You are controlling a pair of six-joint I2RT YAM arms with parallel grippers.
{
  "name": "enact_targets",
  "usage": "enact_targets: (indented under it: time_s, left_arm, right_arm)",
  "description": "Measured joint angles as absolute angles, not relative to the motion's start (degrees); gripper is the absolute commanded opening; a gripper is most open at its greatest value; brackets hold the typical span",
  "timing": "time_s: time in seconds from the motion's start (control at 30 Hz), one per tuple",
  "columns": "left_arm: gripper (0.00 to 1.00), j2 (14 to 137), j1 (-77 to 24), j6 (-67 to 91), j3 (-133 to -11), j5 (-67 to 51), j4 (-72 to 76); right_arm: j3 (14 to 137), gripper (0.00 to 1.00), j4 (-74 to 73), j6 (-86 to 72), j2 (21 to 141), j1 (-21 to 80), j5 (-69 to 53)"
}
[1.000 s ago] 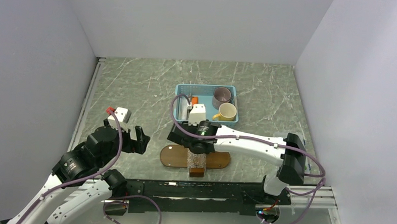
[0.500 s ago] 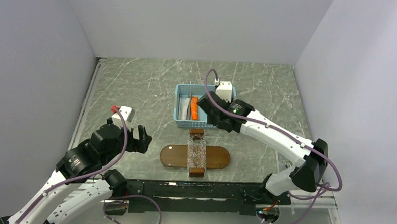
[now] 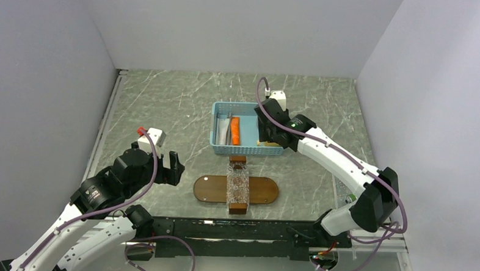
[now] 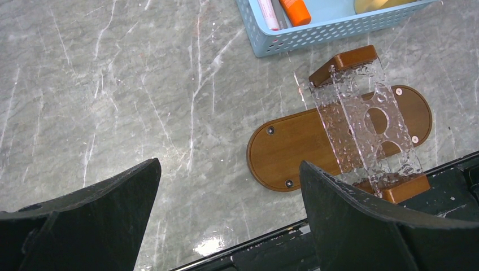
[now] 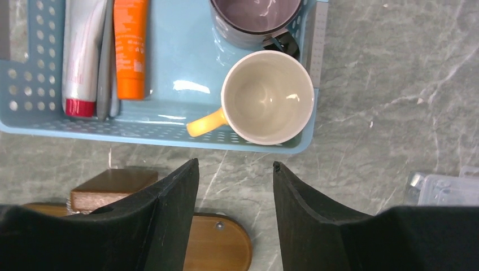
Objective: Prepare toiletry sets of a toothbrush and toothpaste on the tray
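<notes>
The dark-brown tray [image 3: 209, 188] lies near the front edge, with a clear textured holder [image 3: 238, 185] on wooden blocks across its middle. Behind it, in the light-blue basket [image 3: 217, 148], lie an orange tube [image 5: 131, 48], a white tube with a red cap [image 5: 82, 51], and between them a slim greyish stick, the toothbrush [image 5: 104, 73]. My right gripper [image 5: 235, 164] hangs open and empty over the basket's near right rim [image 3: 268, 135]. My left gripper [image 4: 229, 164] is wide open and empty, left of the tray [image 3: 169, 168].
A cream mug with a yellow handle [image 5: 267, 97] and a dark mug [image 5: 257, 17] stand in the basket's right half. A small clear plastic box [image 5: 446, 189] sits on the table to the right. The table's black front rail [image 4: 254, 254] runs just below the tray.
My right arm has swung from over the tray back and to the right, and is now above the basket's mugs. The left arm has barely shifted.
</notes>
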State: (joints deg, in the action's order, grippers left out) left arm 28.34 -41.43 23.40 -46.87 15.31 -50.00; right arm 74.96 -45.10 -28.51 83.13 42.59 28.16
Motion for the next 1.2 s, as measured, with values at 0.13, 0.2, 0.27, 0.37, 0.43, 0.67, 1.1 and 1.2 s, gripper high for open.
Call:
enact_targets:
  time_s: [0.13,0.2,0.27,0.37,0.43,0.67,1.1,1.2]
  left_arm:
    - [0.99,28.4,-41.4,23.4,-46.9,15.3,-50.0]
    - [0.99,28.5,-41.4,23.4,-46.9,15.3,-50.0]
    - [1.0,28.7,-41.4,23.4,-46.9,15.3,-50.0]
    - [0.99,29.1,-41.4,23.4,-46.9,15.3,-50.0]
    - [0.99,29.3,-41.4,23.4,-46.9,15.3,-50.0]
    - [0.99,29.4,-41.4,23.4,-46.9,15.3,-50.0]
    - [0.99,29.9,-41.4,23.4,-46.9,15.3,-50.0]
    - [1.0,29.9,-41.3,23.4,-46.9,15.3,-50.0]
  right_arm:
    - [72.7,0.56,-42.5,-23.3,83.2,41.1,24.9]
    - [72.0,0.57,-41.9,-20.4,83.6,40.6,23.3]
    - [71.9,0.57,-41.6,-18.1,84.2,40.4,22.0]
    - [71.3,0.56,-40.3,-14.6,84.9,39.8,19.7]
    - [70.6,0.52,-39.7,-12.8,84.9,39.2,18.0]
    - [69.5,0.5,-38.2,-6.6,85.6,35.9,12.5]
    - [68.8,0.46,-35.4,-0.5,90.2,31.9,6.9]
    - [68.8,0.44,-34.9,0.2,90.7,31.9,6.4]
